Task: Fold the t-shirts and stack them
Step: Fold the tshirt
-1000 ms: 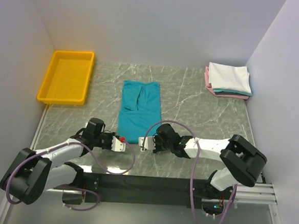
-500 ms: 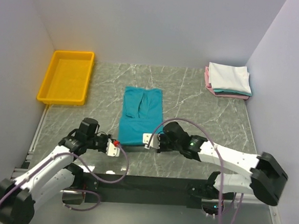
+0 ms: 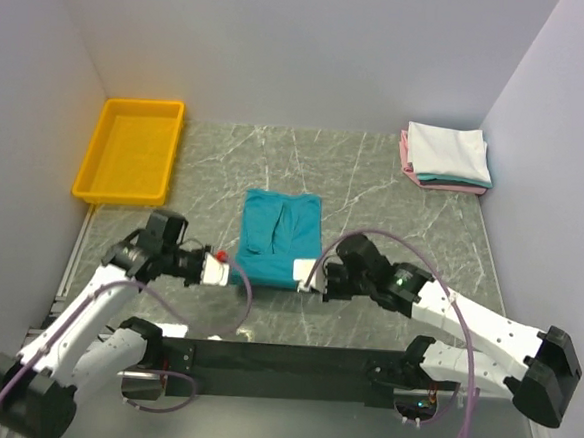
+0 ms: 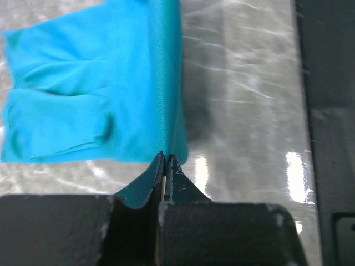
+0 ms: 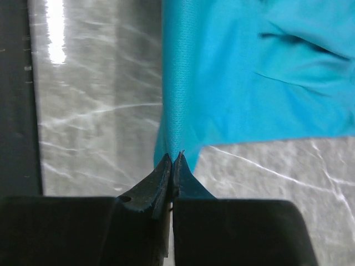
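A teal t-shirt (image 3: 279, 236) lies mid-table, folded narrow, its near hem lifted off the marble. My left gripper (image 3: 230, 272) is shut on the hem's left corner. In the left wrist view the cloth (image 4: 111, 83) rises from the pinched fingertips (image 4: 166, 160). My right gripper (image 3: 306, 277) is shut on the hem's right corner. The right wrist view shows the teal cloth (image 5: 249, 72) pulled taut from its closed tips (image 5: 173, 158). A stack of folded t-shirts (image 3: 447, 157), white on top with teal and pink beneath, sits at the back right.
A yellow plastic bin (image 3: 130, 152) stands at the back left, with nothing in it. The grey marble table (image 3: 392, 221) ends at white walls behind and on both sides. A black rail (image 3: 282, 359) runs along the near edge.
Both grippers have shut on the teal shirt's near corners and lifted the hem. The shirt now looks shorter.
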Controlling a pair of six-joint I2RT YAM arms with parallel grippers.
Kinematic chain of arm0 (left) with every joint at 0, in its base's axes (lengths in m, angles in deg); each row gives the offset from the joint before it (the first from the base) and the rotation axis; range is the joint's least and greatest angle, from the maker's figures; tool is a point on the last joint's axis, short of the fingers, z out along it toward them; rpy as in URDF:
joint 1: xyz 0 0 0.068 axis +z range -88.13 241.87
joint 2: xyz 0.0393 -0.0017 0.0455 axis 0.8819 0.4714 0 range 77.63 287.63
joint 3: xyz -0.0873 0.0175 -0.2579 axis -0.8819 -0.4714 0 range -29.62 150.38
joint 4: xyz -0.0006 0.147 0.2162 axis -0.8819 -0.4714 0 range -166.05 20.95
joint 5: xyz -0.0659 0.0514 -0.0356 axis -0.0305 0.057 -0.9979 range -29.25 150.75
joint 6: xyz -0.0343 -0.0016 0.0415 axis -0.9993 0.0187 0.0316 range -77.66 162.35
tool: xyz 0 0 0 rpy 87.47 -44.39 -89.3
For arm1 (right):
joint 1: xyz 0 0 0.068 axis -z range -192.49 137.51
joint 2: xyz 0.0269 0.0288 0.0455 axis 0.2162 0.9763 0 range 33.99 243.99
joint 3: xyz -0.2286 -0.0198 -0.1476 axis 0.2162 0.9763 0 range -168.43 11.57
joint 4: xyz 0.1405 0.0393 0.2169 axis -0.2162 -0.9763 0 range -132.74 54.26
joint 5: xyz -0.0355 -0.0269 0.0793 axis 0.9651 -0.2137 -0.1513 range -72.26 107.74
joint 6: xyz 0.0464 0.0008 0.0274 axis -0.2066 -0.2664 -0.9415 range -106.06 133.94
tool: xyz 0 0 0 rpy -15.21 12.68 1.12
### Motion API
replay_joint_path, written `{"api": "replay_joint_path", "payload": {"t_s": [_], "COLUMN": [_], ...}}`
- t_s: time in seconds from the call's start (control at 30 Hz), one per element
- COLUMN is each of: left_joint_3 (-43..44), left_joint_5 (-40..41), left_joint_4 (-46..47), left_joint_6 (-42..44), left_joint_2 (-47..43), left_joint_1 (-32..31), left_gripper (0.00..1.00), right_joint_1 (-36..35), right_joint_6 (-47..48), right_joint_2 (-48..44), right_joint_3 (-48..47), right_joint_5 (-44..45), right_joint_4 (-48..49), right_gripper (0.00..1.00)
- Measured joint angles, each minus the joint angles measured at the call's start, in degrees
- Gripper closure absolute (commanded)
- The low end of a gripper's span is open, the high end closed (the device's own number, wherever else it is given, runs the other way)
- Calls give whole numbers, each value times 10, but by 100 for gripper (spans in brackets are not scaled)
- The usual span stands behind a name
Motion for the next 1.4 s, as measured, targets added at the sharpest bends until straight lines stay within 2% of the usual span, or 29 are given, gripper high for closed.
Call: {"api": "replay_joint_path", "payload": {"t_s": [0.13,0.3,0.53,0.77,0.93,1.13,1.27,1.4], "left_joint_3": [103,223,362,500,544,560,477,376], "left_joint_5": [-24,-38,-37,-18,-7,-14,-37,-55], "left_joint_4": [-11,16,75,92,57,-9,-26,-54], "left_joint_6": [1,-17,-79,-158,-202,-233,-248,-257], "left_joint_2": [124,292,507,702,776,787,748,688], "left_joint_1": [46,81,106,113,116,117,120,118], "left_gripper": [99,99,99,99,99,99,99,94], "right_joint_1": [75,147,234,265,262,238,199,146], "right_joint_6": [32,80,123,128,118,109,96,74], "right_joint_2": [51,157,380,577,635,618,554,476], "right_joint_3": [-64,-156,-311,-471,-511,-489,-398,-298], "right_joint_5": [-30,-65,-102,-99,-88,-68,-66,-75], "right_joint_4": [-16,-28,-48,-77,-101,-107,-108,-117], "right_gripper": [100,100,100,100,100,100,100,99]}}
